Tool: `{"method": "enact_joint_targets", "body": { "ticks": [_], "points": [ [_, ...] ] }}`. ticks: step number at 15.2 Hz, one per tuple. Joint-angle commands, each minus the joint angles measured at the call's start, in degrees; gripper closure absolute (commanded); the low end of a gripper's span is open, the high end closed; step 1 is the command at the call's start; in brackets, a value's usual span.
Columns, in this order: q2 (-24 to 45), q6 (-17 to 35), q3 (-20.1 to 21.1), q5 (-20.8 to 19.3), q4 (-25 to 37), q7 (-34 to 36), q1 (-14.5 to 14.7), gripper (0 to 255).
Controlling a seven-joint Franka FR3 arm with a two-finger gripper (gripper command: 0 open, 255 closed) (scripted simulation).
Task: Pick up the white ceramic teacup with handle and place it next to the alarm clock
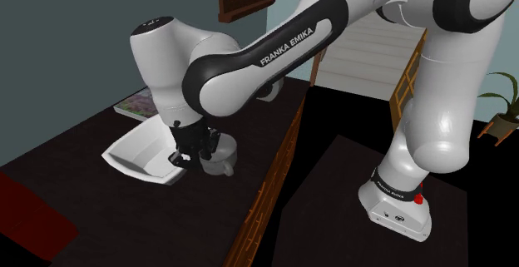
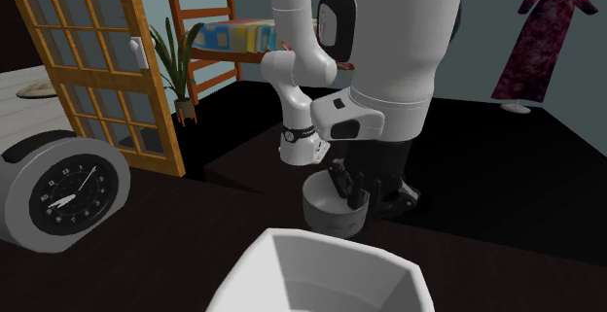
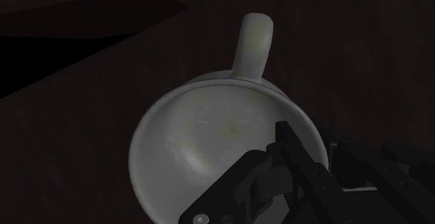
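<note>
1. Step: grasp phase. The gripper (image 3: 314, 146) is down on the teacup (image 3: 209, 139) and the lift is not yet done; the cup base looks to rest on the dark table (image 1: 91, 199).
2. End effector: narrowed onto the cup wall, with one finger (image 3: 275, 163) inside the cup and the other outside the rim. It reads as a rim pinch holding the teacup. The handle (image 3: 252, 45) is on the side of the cup away from the pinch, untouched.
3. Cup location: near the table's edge, just beside a white angular bowl (image 1: 133, 153), on the bowl's right in the shoulder view. The cup renders grey-white, upright and empty.
4. Target: the alarm clock (image 2: 60, 191) stands at the second exterior view's left, well apart from the cup.
5. Next move, judged: lift straight up to clear the table. Keep the cup level, since a one-wall pinch may let it swing. Carry it toward the clock, away from the bowl.
6. Placement, judged: set the cup upright just beside the clock without bumping it, then release.
7. Counts: teacup 1, alarm clock 1, white angular bowl 1, arm 1 with gripper 1. Also 1 flat patterned book-like item (image 1: 137, 103), on the table beyond the bowl in the shoulder view.
</note>
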Motion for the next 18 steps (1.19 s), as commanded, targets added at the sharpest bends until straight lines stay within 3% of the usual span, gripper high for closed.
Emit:
{"method": "enact_joint_targets", "body": {
  "ticks": [1, 18],
  "points": [
    [-0.55, -1.32, 0.11, 0.37, 0.86, -0.26, -0.09, 255],
    [-3.64, -13.52, 0.67, 2.45, 10.52, -1.71, -0.33, 255]
  ]
}}
